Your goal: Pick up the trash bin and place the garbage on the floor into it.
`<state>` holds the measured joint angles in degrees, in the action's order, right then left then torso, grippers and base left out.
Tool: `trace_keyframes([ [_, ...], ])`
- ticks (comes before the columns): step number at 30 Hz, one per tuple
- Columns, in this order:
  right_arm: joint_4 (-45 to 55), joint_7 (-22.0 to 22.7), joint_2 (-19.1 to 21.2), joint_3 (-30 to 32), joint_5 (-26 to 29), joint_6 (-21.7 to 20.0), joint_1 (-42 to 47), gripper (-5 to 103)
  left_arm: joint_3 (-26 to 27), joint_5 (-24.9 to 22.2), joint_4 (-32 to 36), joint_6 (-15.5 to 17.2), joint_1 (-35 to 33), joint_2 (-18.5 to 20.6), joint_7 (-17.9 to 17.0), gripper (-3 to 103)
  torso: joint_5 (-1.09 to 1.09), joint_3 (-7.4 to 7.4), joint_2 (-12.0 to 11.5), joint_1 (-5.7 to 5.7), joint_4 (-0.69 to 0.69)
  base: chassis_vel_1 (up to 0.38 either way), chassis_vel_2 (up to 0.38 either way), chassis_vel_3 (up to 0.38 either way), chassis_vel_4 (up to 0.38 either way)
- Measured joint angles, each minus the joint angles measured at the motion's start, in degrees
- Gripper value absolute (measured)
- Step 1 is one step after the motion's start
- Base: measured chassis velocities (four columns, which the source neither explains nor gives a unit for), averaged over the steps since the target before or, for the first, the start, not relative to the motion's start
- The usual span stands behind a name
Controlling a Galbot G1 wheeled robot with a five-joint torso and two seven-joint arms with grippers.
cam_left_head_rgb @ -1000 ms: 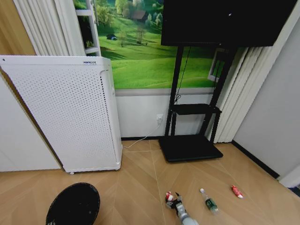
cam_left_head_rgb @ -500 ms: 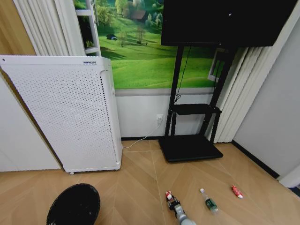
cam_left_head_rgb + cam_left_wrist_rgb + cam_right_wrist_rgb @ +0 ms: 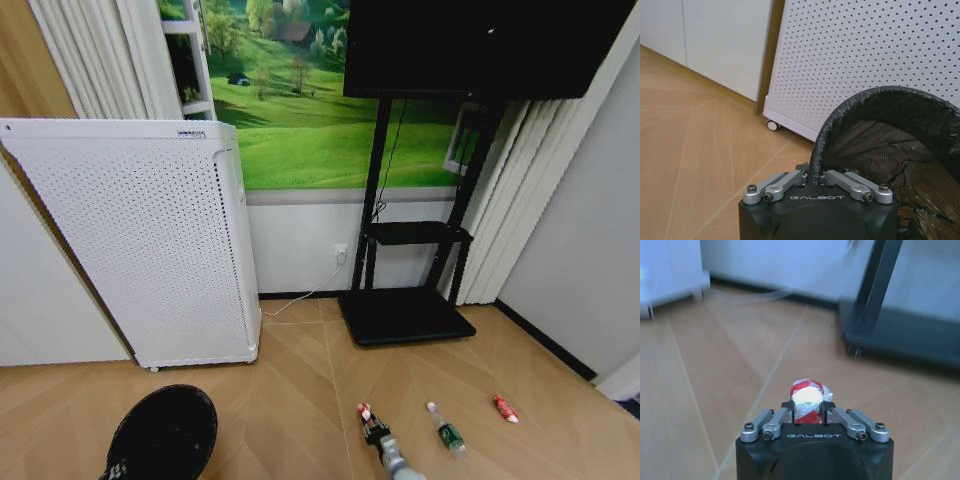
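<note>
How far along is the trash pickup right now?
Done: the left gripper is shut on the trash bin rim. In hand: the right gripper is shut on the white-and-red piece, not yet over the bin. Left: the green piece and red piece lie on the floor.
</note>
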<state>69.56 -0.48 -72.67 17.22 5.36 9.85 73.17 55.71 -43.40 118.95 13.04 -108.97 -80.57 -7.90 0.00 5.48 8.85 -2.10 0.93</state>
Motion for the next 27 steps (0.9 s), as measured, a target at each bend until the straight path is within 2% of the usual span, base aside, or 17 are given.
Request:
trace_keyframes([
  [1,4.3,-0.8,0.8,1.5,1.4,0.7,1.9,25,-0.7,0.0,0.4,0.4,1.0,0.6,-0.9,3,0.0,0.0,0.0,0.0,-0.01,0.0,0.0,0.0,0.0],
  [2,4.3,-0.8,0.8,1.5,1.4,0.7,1.9,25,-0.7,0.0,0.4,0.4,1.0,0.6,-0.9,3,0.0,0.0,0.0,0.0,-0.01,0.0,0.0,0.0,0.0],
  [5,17.1,-2.7,3.8,6.1,6.2,1.0,8.5,25,-4.3,-0.9,1.2,1.6,4.6,2.8,-3.4,3,0.0,0.0,0.0,0.0,0.01,0.0,0.0,0.0,0.0],
  [6,17.1,-2.7,3.8,6.1,6.2,1.0,8.5,25,-4.3,-0.9,1.2,1.6,4.6,2.8,-3.4,3,0.0,0.0,0.0,0.0,0.01,0.0,0.0,0.0,0.0],
  [7,22.6,-4.1,5.1,7.3,8.3,1.1,11.1,25,-5.8,-0.9,0.6,1.8,6.3,4.2,-3.8,3,-0.02,-0.01,0.0,0.0,0.0,0.0,0.0,0.0,0.0],
  [9,25.5,-5.1,5.9,7.7,9.2,1.3,12.7,25,-6.8,-1.2,0.2,1.9,7.4,5.2,-3.7,3,-0.02,-0.01,0.0,0.0,0.0,0.0,0.0,0.0,0.0],
  [11,32.9,-7.6,7.9,7.9,10.8,1.8,16.8,25,-9.9,-1.5,-2.0,1.9,11.4,9.0,-2.2,3,0.0,-0.01,0.0,0.0,-0.02,0.0,0.0,0.0,0.0],
  [12,32.9,-7.6,7.9,7.9,10.8,1.8,16.8,25,-9.9,-1.5,-2.0,1.9,11.4,9.0,-2.2,3,0.0,-0.01,0.0,0.0,-0.02,0.0,0.0,0.0,0.0],
  [14,38.0,-9.3,9.1,6.7,11.8,2.4,19.7,25,-14.8,-2.1,-5.7,1.5,16.7,13.4,0.4,3,0.0,0.0,0.0,0.0,0.0,0.0,0.0,0.0,0.0],
  [17,39.3,-9.7,9.2,5.9,11.8,2.7,20.3,25,-17.0,-2.6,-7.3,1.2,18.6,14.8,1.1,3,0.01,-0.01,0.0,0.0,0.02,0.0,0.0,0.0,0.0],
  [19,41.5,-10.2,9.7,1.9,12.1,2.9,20.0,25,-22.0,-3.0,-11.4,0.8,22.0,16.9,3.0,3,-0.01,0.0,0.0,0.0,0.03,0.0,0.0,0.0,0.0],
  [22,41.9,-10.2,10.2,-0.6,12.2,2.9,18.8,25,-23.7,-3.6,-12.6,0.8,22.7,17.2,3.3,3,0.0,0.0,0.0,0.0,0.01,0.0,0.0,0.0,0.0],
  [23,42.1,-10.2,10.9,-2.6,12.2,2.9,17.7,25,-25.8,-6.0,-12.8,1.8,23.1,17.3,2.1,3,0.01,0.0,0.0,0.0,-0.03,0.0,0.0,0.0,0.0],
  [25,42.6,-11.0,12.0,-3.7,12.8,3.2,17.3,25,-28.4,-9.8,-12.0,3.8,23.4,17.3,-1.2,3,-0.01,0.0,0.0,0.0,-0.02,0.0,0.0,0.0,0.0],
  [26,42.6,-11.0,12.0,-3.7,12.8,3.2,17.3,25,-28.4,-9.8,-12.0,3.8,23.4,17.3,-1.2,3,-0.01,0.0,0.0,0.0,-0.02,0.0,0.0,0.0,0.0],
  [27,42.8,-11.6,12.4,-3.8,13.2,3.5,17.2,25,-29.1,-11.2,-11.5,4.5,23.5,17.3,-2.7,3,0.0,0.0,0.0,0.0,-0.01,0.0,0.0,0.0,0.0],
])
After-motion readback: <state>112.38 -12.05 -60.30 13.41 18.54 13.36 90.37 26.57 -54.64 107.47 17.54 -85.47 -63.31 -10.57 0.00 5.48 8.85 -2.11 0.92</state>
